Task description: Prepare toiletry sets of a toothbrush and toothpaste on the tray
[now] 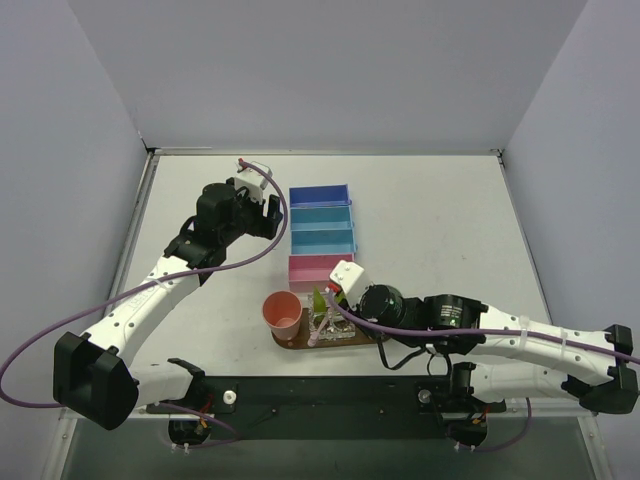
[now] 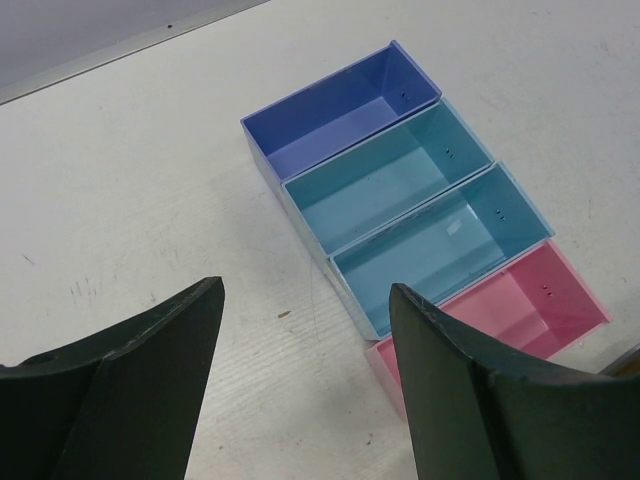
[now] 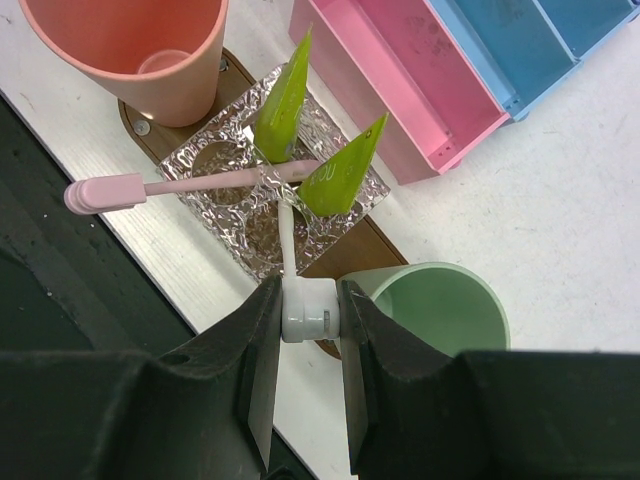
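In the top view, the right arm was bent in low along the near edge, and the right gripper [image 1: 328, 300] was held over the tray [image 1: 292, 343]. The left arm was stretched far out, and the left gripper [image 1: 272, 215] was kept beside the bins [image 1: 320, 232].

In the left wrist view, the fingers [image 2: 140, 380] were spread wide and nothing was held between them.

In the right wrist view, the white toothbrush [image 3: 287, 235] was pinched at 1 end by the right gripper. Its other end was over the clear holder [image 3: 225, 160] on the tray, and whether it touched could not be told. 2 toothpaste tubes [image 3: 283, 95] stood in the holder, and the pink toothbrush [image 3: 170, 187] lay across it. The step was judged to be the setting down of the white toothbrush. Next, it would need to be lowered gently and let go, so that the tubes would not be knocked.
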Available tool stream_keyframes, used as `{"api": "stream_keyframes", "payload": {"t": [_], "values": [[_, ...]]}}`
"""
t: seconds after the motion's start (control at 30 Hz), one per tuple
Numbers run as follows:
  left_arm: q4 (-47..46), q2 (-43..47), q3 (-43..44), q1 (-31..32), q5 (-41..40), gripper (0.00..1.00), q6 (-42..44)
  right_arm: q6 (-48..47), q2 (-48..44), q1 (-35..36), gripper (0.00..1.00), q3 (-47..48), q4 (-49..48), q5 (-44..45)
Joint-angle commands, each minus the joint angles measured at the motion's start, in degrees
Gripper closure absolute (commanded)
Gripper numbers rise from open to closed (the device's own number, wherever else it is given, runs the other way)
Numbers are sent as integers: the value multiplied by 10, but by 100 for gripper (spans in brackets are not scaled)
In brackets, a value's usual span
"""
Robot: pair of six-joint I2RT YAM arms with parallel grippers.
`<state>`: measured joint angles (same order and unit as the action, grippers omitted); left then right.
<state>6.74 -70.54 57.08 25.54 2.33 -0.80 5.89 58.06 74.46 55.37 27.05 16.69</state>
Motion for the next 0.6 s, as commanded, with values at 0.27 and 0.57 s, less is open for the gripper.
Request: {"api": "stream_keyframes", "payload": {"t": [0.27,0.57], "values": [[-9,0,5,0,1,23,4,-4,18,20,100,-12,-10,57],[-8,-1,6,0,1,23,4,1,6,25,80,-14,-8,63]]}}
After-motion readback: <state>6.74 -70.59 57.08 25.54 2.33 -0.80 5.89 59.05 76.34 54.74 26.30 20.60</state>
